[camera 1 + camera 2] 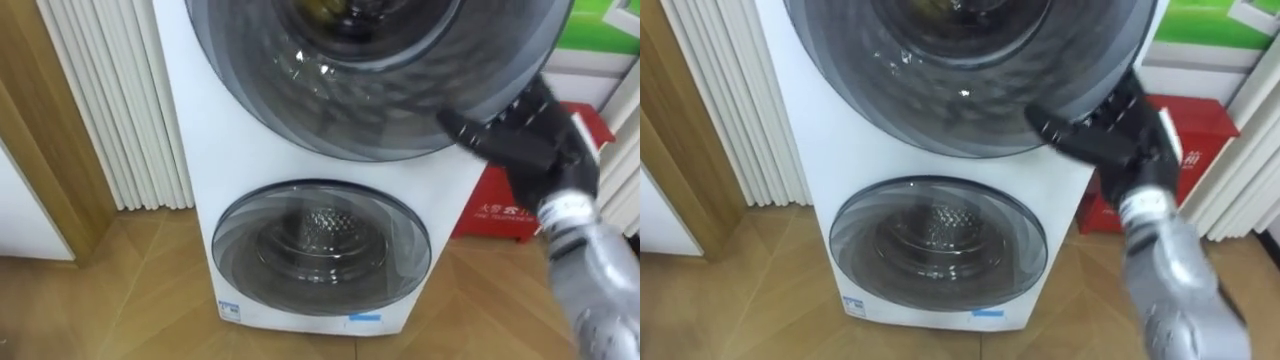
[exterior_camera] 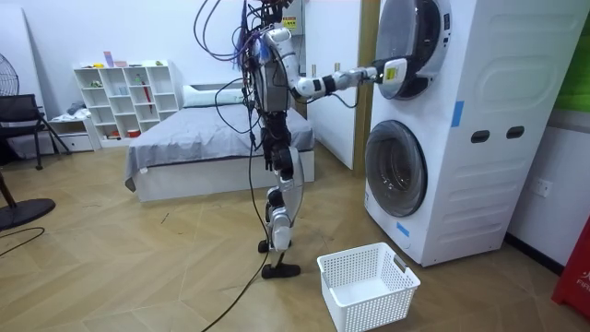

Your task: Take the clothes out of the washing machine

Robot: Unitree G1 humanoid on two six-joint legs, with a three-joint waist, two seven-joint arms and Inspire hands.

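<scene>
1. Shelf unit (image 2: 124, 97) and bed (image 2: 203, 138): both well to the room view's left of the washing machine (image 2: 479, 138).
2. Robot: stands upright on the wooden floor, facing the front of the washing machine, with one arm raised to it.
3. White basket (image 2: 364, 286): on the floor in front of the washing machine, near the robot's feet.
4. Washing machine: two round doors, one above the other.
   - Lower door (image 1: 320, 250): shut (bare metal drum visible through the glass).
   - Upper door (image 1: 380, 100): dark tinted ring. Behind its glass, at the top edge of the eye views, lies a dark, yellowish mass (image 1: 325, 10). It appears to be the clothes, though this cannot be confirmed.
5. Right robot hand (image 1: 525, 140): at the right rim of the upper door. The thumb stretches across the door front and the fingers point up along the rim. Whether they hook behind the rim cannot be told (the hand is blurred).
6. Red box (image 1: 490, 210): on the floor just to the right of the washing machine.
</scene>
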